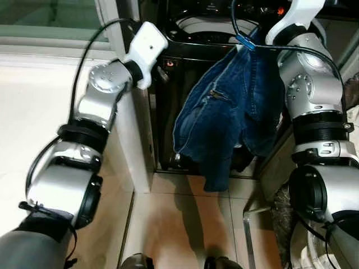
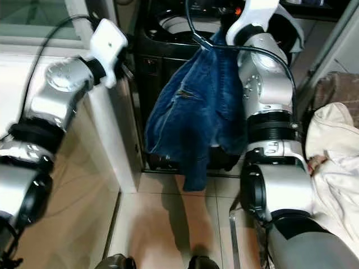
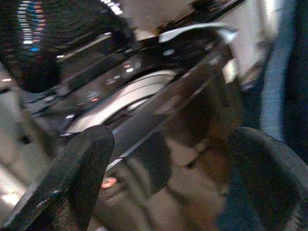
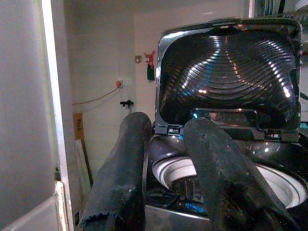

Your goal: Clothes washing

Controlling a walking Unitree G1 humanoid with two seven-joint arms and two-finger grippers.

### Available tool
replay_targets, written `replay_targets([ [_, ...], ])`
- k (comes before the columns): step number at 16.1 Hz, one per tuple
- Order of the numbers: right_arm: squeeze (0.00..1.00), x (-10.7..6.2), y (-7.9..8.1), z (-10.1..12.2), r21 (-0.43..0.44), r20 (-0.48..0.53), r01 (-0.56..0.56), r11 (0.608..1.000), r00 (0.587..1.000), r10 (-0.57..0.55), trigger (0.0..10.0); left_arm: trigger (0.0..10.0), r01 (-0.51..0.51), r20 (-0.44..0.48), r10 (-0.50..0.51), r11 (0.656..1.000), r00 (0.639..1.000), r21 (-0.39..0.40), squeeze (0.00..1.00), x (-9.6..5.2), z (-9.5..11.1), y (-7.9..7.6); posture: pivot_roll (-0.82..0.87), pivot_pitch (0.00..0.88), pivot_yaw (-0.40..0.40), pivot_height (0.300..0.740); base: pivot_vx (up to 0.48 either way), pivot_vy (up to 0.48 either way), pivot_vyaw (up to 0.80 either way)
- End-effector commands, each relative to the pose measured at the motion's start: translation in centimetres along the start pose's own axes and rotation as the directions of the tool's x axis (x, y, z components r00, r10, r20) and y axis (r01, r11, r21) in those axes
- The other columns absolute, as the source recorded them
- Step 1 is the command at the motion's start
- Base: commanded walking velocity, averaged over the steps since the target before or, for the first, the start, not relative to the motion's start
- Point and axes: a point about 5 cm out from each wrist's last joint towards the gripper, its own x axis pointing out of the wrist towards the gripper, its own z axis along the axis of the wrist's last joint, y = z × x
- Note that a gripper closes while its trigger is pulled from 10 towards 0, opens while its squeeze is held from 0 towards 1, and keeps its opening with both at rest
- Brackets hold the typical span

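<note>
- A pair of blue jeans [image 1: 224, 112] hangs down the front of the black washing machine [image 1: 168, 106], its top bunched by the right arm at the machine's rim.
- The machine's lid [image 4: 226, 77] stands raised, and the white drum [image 4: 284, 185] lies open beneath it.
- The right gripper [image 4: 168, 163] points over the drum; it is open and empty.
- The left gripper [image 3: 168, 168] is spread wide and empty, close to the machine's front corner.
- A white cloth [image 2: 336, 162] lies at the robot's right.
</note>
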Motion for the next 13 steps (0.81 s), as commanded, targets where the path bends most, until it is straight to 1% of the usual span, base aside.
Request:
replay_targets([
  [1, 0.00, 0.5, 0.1, 1.3, -0.029, 0.052, -0.001, 1.000, 0.999, 0.002, 10.0, 10.0, 0.049, 0.034, -0.048, 0.999, 0.998, -0.011, 0.00, 0.3, 0.6, -0.8, -0.07, 0.000, 0.000, 0.740, 0.000, 0.000, 0.00],
  [2, 0.00, 0.6, 0.1, 1.3, -0.032, 0.052, -0.002, 0.999, 0.999, 0.004, 10.0, 10.0, 0.063, 0.044, -0.062, 0.998, 0.997, -0.020, 0.00, 0.5, 0.6, -1.2, -0.07, 0.000, 0.000, 0.740, 0.000, 0.000, 0.00],
  [4, 0.00, 0.9, 0.5, 1.3, -0.042, 0.061, -0.012, 0.999, 0.998, 0.015, 10.0, 10.0, 0.121, 0.103, -0.113, 0.990, 0.988, -0.067, 0.00, 1.0, 1.4, -2.4, -0.07, 0.000, 0.000, 0.740, 0.000, 0.000, 0.00],
  [6, 0.00, 1.0, 0.8, 1.1, -0.065, 0.061, -0.016, 0.998, 0.998, 0.020, 10.0, 10.0, 0.140, 0.145, -0.124, 0.984, 0.982, -0.106, 0.00, 1.1, 2.1, -2.9, -0.07, 0.000, -0.003, 0.740, 0.000, 0.000, 0.00],
  [7, 0.00, 1.0, 0.9, 1.0, -0.071, 0.061, -0.016, 0.997, 0.998, 0.020, 10.0, 10.0, 0.161, 0.179, -0.134, 0.977, 0.975, -0.142, 0.00, 1.3, 2.5, -3.3, -0.07, 0.000, -0.003, 0.740, 0.000, 0.000, 0.00],
  [8, 0.00, 1.1, 1.0, 1.0, -0.068, 0.062, -0.016, 0.998, 0.998, 0.020, 10.0, 10.0, 0.169, 0.189, -0.140, 0.974, 0.972, -0.153, 0.00, 1.4, 2.7, -3.4, -0.07, 0.000, -0.002, 0.740, 0.000, 0.000, 0.00],
  [9, 0.00, 1.2, 1.9, 1.3, -0.053, 0.084, -0.042, 0.998, 0.995, 0.046, 10.0, 10.0, 0.184, 0.175, -0.156, 0.970, 0.972, -0.158, 0.00, 2.0, 2.4, -4.5, -0.07, 0.000, -0.002, 0.740, 0.000, 0.000, 0.00],
  [11, 0.00, 1.3, 2.3, 1.4, -0.046, 0.089, -0.058, 0.997, 0.994, 0.062, 10.0, 10.0, 0.197, 0.176, -0.168, 0.966, 0.970, -0.166, 0.00, 2.3, 2.3, -5.0, -0.08, 0.000, -0.002, 0.740, 0.000, 0.000, 0.00],
  [13, 0.00, 1.3, 2.5, 1.2, -0.051, 0.089, -0.067, 0.996, 0.993, 0.072, 10.0, 10.0, 0.234, 0.193, -0.199, 0.956, 0.961, -0.176, 0.00, 2.4, 2.8, -5.7, -0.08, 0.000, 0.001, 0.740, 0.000, 0.000, 0.00],
])
